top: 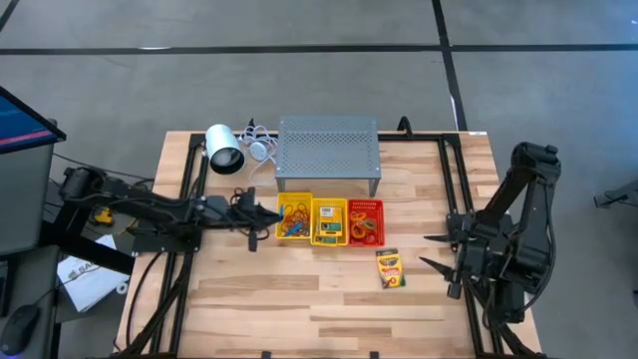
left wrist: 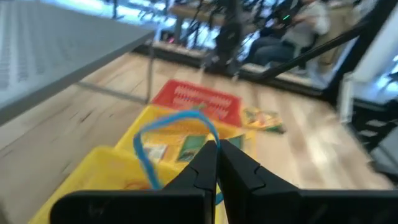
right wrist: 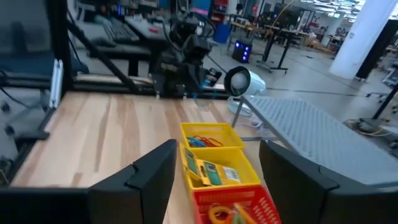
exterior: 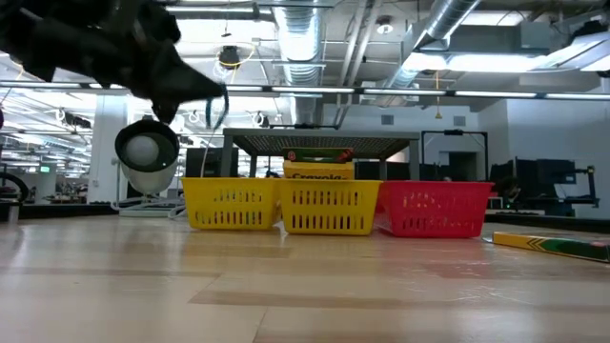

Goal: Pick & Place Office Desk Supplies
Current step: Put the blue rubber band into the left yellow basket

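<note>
Three small baskets stand in a row mid-table. The left yellow basket point(top: 294, 220) holds rubber bands, the middle yellow basket point(top: 329, 221) holds crayon boxes, and the red basket point(top: 365, 221) holds oval rings. Another crayon box point(top: 390, 268) lies flat on the table, in front of the red basket. My left gripper point(top: 267, 221) is shut at the left yellow basket's left rim, with a thin blue rubber band point(left wrist: 163, 134) at its tips. My right gripper point(top: 427, 249) stands open near the table's right edge, pointing at the baskets with nothing between its fingers point(right wrist: 155, 168). My left gripper pinches the blue rubber band at one spot of its loop point(left wrist: 210, 139), between the free ends of its two fingers. The fingers come nearly level from the table's left. The loop bows out beside them over the left yellow basket. I cannot tell whether its lower end touches the basket.
A grey perforated metal stand point(top: 328, 152) sits just behind the baskets, and a white lamp point(top: 225, 148) is at its left. Dark frame rails point(top: 451, 189) run along the table's sides. Bare wood lies in front of the baskets.
</note>
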